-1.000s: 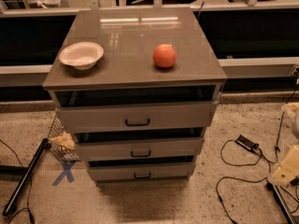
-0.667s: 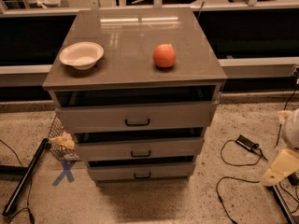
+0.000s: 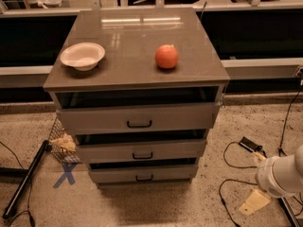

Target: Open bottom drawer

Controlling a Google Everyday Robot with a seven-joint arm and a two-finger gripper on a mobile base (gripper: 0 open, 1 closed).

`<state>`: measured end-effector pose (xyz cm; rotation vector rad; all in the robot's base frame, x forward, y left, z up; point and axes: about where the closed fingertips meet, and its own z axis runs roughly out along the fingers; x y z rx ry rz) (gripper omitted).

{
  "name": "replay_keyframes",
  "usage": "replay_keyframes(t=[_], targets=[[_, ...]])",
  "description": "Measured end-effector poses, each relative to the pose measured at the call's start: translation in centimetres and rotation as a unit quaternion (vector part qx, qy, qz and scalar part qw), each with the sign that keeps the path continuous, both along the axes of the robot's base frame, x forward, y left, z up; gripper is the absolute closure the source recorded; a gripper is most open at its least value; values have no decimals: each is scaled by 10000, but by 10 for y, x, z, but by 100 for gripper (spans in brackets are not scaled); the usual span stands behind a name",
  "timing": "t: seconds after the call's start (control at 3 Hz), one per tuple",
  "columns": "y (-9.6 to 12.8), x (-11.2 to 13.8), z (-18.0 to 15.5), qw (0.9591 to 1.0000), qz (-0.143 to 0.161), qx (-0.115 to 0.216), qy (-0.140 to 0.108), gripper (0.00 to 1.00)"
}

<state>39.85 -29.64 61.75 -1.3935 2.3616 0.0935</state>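
Bottom drawer [image 3: 143,174] stands apart from the hand [image 3: 254,203], whose grip is open.

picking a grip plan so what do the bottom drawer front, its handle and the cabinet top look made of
Bottom drawer: front looks like matte grey-taupe laminate or painted board, no glare. Its handle: black bar, metal or plastic, cannot tell which. Cabinet top: smooth glossy finish, bright light strips reflect in it. The gripper is low at the right, apart from the drawer.
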Motion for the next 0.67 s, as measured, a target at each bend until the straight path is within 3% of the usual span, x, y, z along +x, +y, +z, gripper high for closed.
replay_keyframes(t=[0.33, 0.67], targets=[[0, 0, 0, 10000, 1, 0, 1, 0], [27, 4, -18, 9982, 478, 345, 148, 0]])
